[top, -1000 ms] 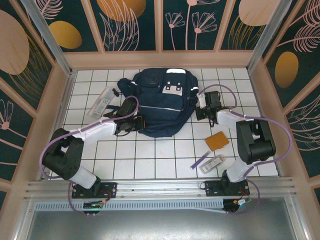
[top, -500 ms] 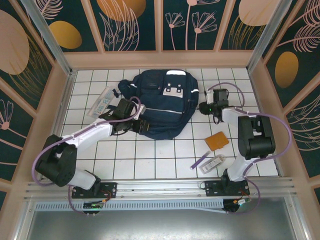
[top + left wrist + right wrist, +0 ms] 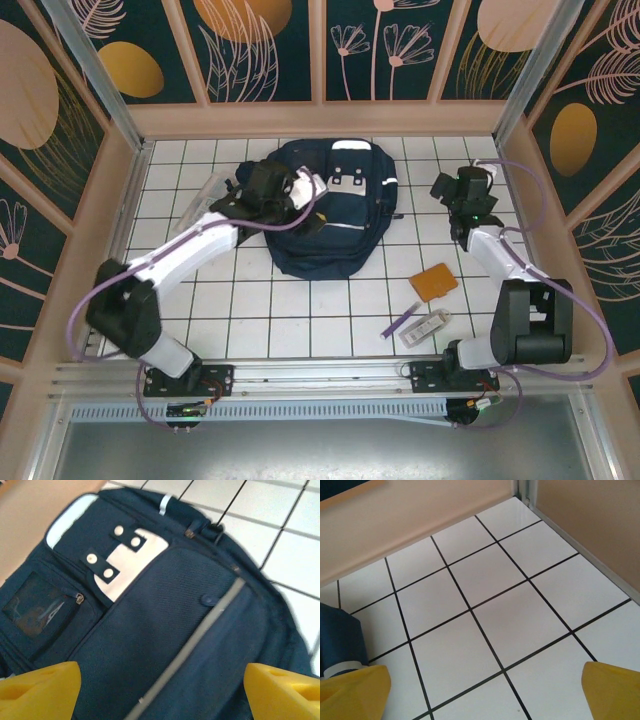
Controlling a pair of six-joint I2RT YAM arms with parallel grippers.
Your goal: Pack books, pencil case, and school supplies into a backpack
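The navy backpack (image 3: 335, 225) lies flat at the back middle of the tiled table, front pockets up. My left gripper (image 3: 303, 194) hovers over its upper left part, open. In the left wrist view the yellow fingertips (image 3: 37, 690) stand wide apart above the backpack (image 3: 150, 630) and its grey strip, with nothing between them. My right gripper (image 3: 450, 187) is open over bare tiles to the right of the backpack; a backpack corner (image 3: 337, 635) shows left of its fingertips (image 3: 612, 690). The orange book (image 3: 433, 282), purple pen (image 3: 402, 322) and a clear pack (image 3: 428, 326) lie front right. The pencil case is out of view.
Another clear pack (image 3: 203, 198) lies left of the backpack, partly under my left arm. Wooden walls (image 3: 320, 120) close in the table at the back and both sides. Open tiles (image 3: 300, 310) stretch in front of the backpack.
Both grippers went from shut to open. My left arm swung up from the backpack's left edge to over its top. My right arm drew back toward the rear right corner.
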